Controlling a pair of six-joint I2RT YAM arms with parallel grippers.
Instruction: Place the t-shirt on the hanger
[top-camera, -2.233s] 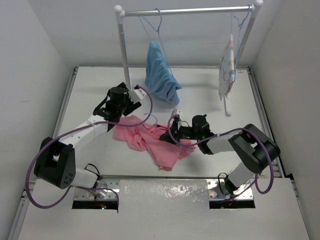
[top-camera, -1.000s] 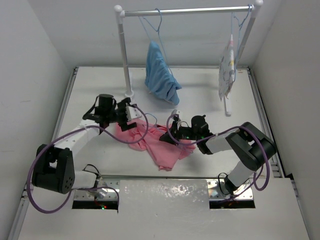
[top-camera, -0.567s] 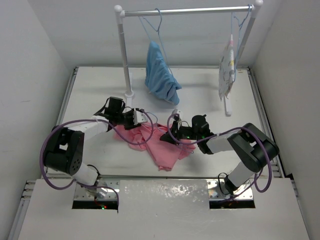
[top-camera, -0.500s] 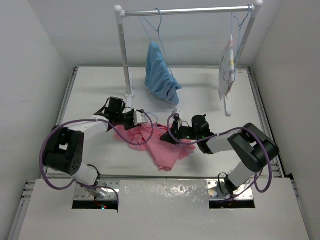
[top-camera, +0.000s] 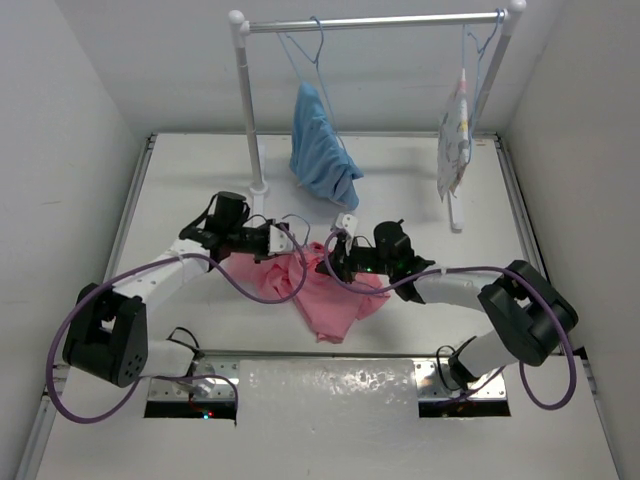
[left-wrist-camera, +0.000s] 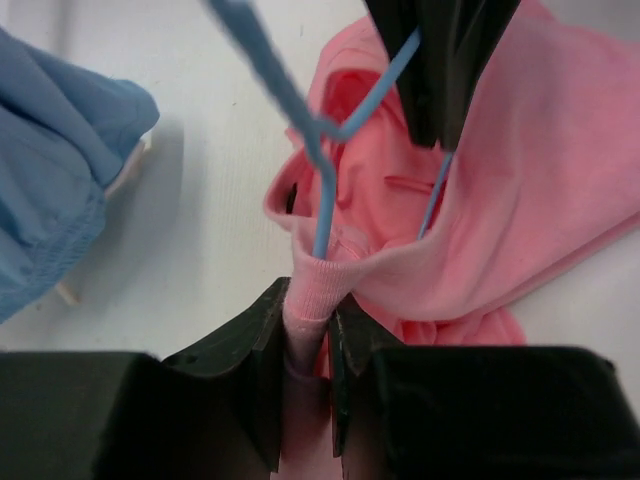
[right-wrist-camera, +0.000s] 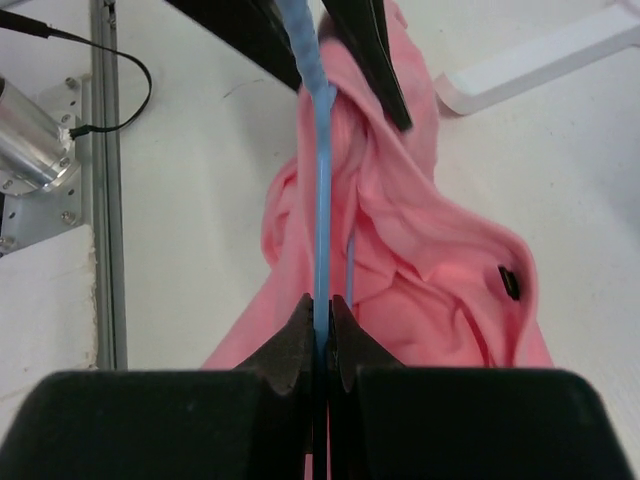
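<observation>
The salmon-pink t-shirt lies crumpled on the table between the two arms. My left gripper is at its left upper edge, shut on the ribbed collar, which bulges up between the fingers. The thin light-blue hanger runs through the collar opening into the shirt. My right gripper faces the left one from the right and is shut on the hanger wire, with the pink cloth bunched beyond it. In the top view the hanger is mostly hidden by cloth and grippers.
A clothes rack stands at the back: its white pole, top bar and right foot. A light-blue garment and a white patterned garment hang from it on hangers. A metal rail edges the table.
My left gripper has moved right to the shirt's collar and shut on it. My right gripper, still holding the hanger, has shifted slightly up and left toward the left gripper.
</observation>
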